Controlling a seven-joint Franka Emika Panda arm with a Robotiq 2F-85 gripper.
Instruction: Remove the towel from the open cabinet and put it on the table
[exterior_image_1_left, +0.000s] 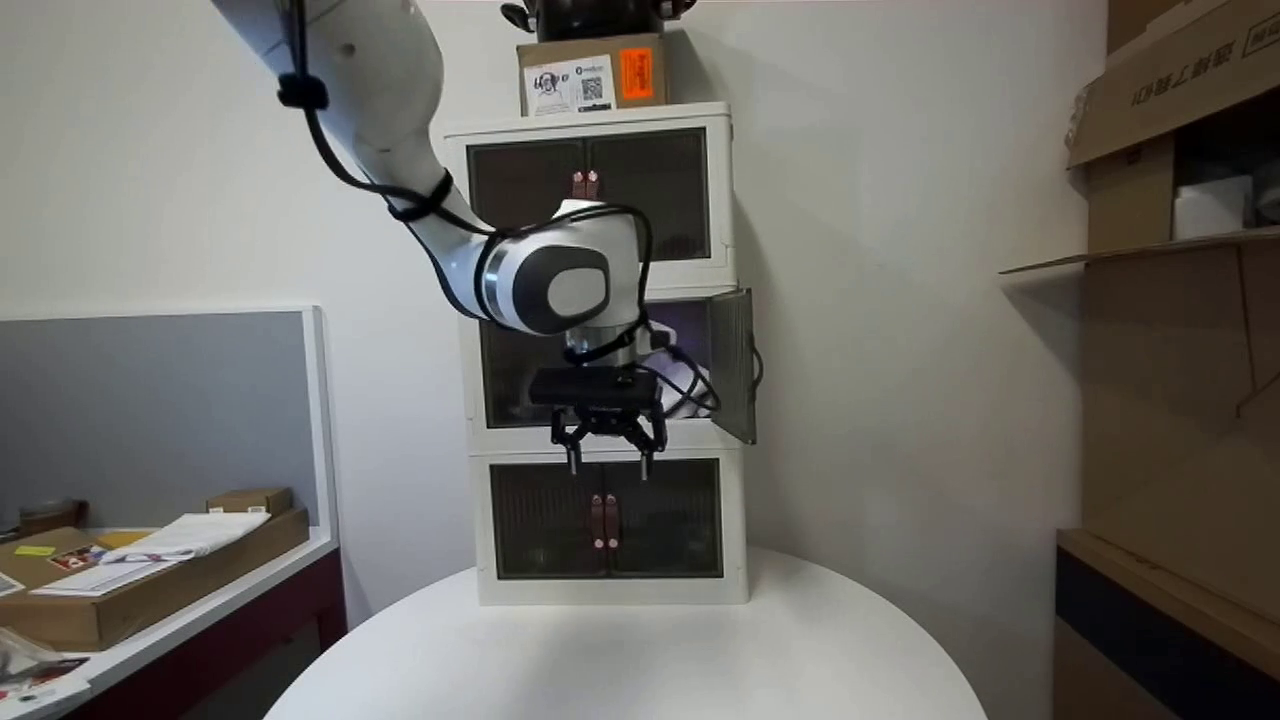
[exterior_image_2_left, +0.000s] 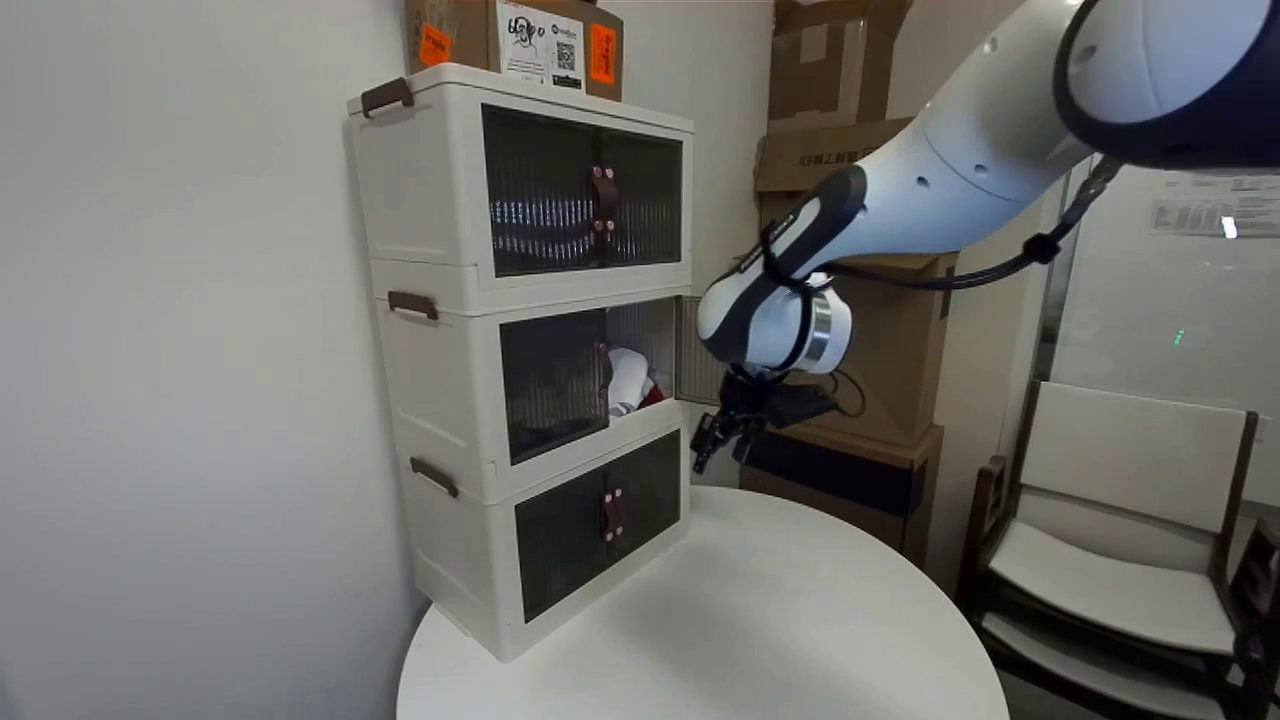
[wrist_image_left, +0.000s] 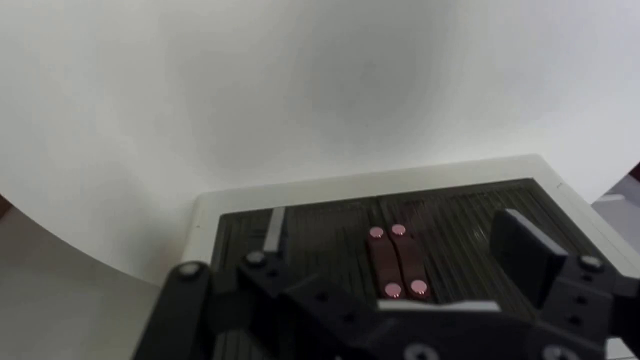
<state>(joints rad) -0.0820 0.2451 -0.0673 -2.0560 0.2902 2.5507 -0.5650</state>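
The white towel (exterior_image_2_left: 628, 378) lies bunched in the middle compartment of the white cabinet (exterior_image_2_left: 430, 370), with a dark red patch beside it. In an exterior view the towel (exterior_image_1_left: 688, 382) is partly hidden behind the arm's cables. The right door (exterior_image_1_left: 735, 365) of that compartment stands open; the left is shut. My gripper (exterior_image_1_left: 609, 463) is open and empty, pointing down in front of the cabinet, below the towel's level and apart from it. In the wrist view the gripper (wrist_image_left: 397, 232) frames the bottom compartment's handles (wrist_image_left: 397, 260). The round white table (exterior_image_2_left: 780, 620) bears the cabinet.
The open door sticks out beside the arm. A cardboard box (exterior_image_1_left: 592, 75) sits on top of the cabinet. Brown boxes (exterior_image_1_left: 1165, 400) stand at one side, and a cluttered desk (exterior_image_1_left: 180, 590) with a grey partition (exterior_image_1_left: 150, 400) at the other. A chair (exterior_image_2_left: 1120, 570) stands beyond the table.
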